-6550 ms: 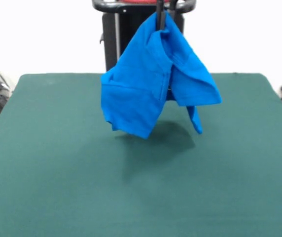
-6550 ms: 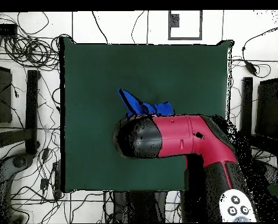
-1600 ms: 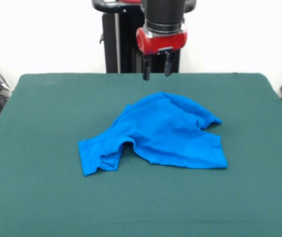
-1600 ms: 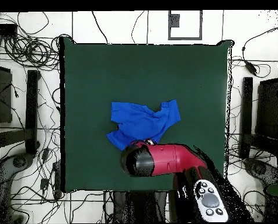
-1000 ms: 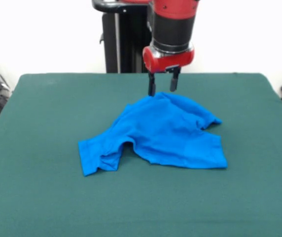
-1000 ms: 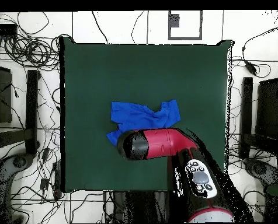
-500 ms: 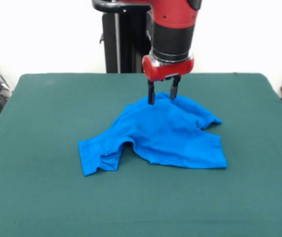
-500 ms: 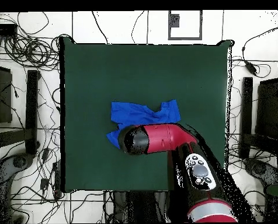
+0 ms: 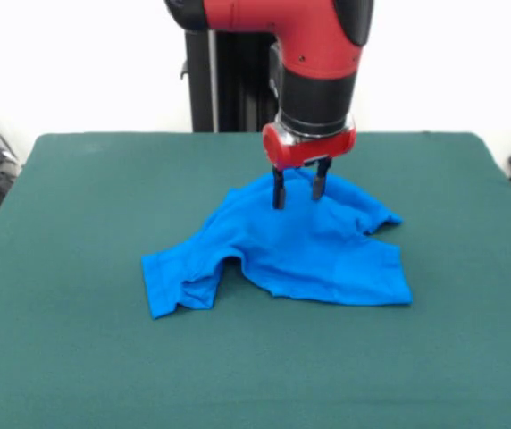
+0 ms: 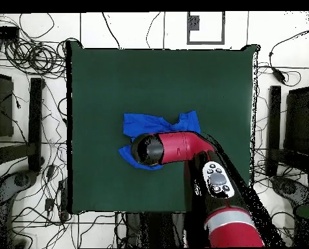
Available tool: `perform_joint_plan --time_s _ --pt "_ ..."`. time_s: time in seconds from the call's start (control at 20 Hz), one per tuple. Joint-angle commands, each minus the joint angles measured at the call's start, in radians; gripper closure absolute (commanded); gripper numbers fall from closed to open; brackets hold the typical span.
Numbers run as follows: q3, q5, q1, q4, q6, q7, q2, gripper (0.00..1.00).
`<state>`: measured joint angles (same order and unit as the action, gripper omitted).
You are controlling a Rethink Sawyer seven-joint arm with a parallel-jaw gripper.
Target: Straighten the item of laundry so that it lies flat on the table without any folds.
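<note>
Soft matt blue cloth T-shirt [image 9: 300, 241], felt-like green table [image 9: 86, 357]

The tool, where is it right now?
In the front view the tool is open, just over the T-shirt's far edge, near the middle of the table.

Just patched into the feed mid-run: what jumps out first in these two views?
The bright blue T-shirt lies rumpled near the middle of the dark green table, one sleeve flopped out to the picture's left in the front view. The red and black arm comes down over its raised far edge, the open claw right at the fabric. From overhead the arm hides much of the shirt.
</note>
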<state>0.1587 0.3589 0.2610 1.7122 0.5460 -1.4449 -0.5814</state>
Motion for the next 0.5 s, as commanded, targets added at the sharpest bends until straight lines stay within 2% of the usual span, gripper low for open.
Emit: perform_joint_plan --time_s 0.05,0.35,0.5 --pt "0.063 -0.045 -0.039 -0.081 0.105 -0.089 0.069 0.0" --pt "0.067 -0.056 -0.043 -0.107 0.127 -0.091 0.078 0.0" --pt "0.074 -0.079 -0.047 -0.149 0.176 -0.092 0.081 0.0"
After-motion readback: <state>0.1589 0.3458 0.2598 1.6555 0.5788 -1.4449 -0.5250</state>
